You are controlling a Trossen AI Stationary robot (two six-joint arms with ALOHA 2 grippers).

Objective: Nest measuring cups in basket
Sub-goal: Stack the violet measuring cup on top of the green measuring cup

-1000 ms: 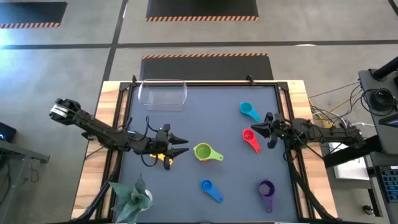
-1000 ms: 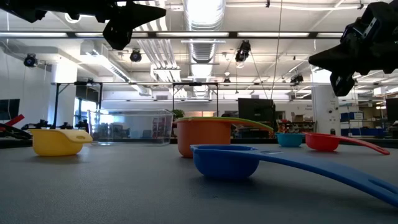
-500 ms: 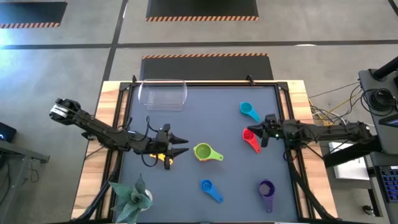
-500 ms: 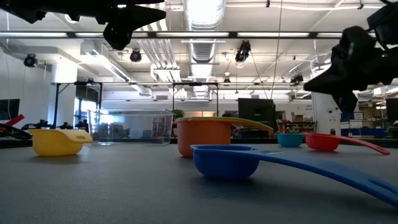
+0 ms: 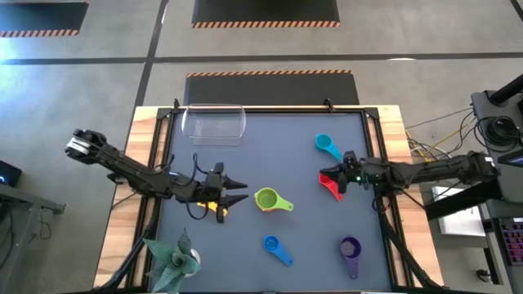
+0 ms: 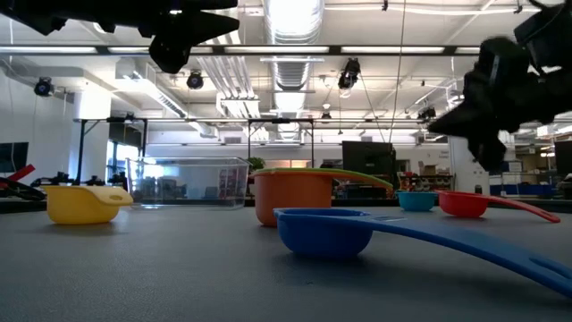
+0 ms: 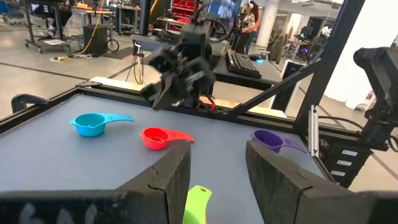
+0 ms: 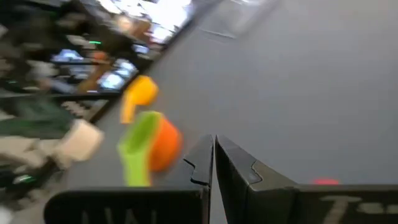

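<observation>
Moved: your right gripper [image 5: 340,179] has slid left across the frame and now sits over the red cup [image 5: 329,184]; nothing else has shifted.
Right gripper: fingers pressed together, holding nothing.
Left gripper [image 5: 239,192]: jaws partly open, empty, left of centre.
Red cup: centre right, handle running toward lower right.
Green cup [image 5: 267,198]: centre, handle pointing right.
Basket [image 5: 214,122]: upper left, long axis left to right.
</observation>
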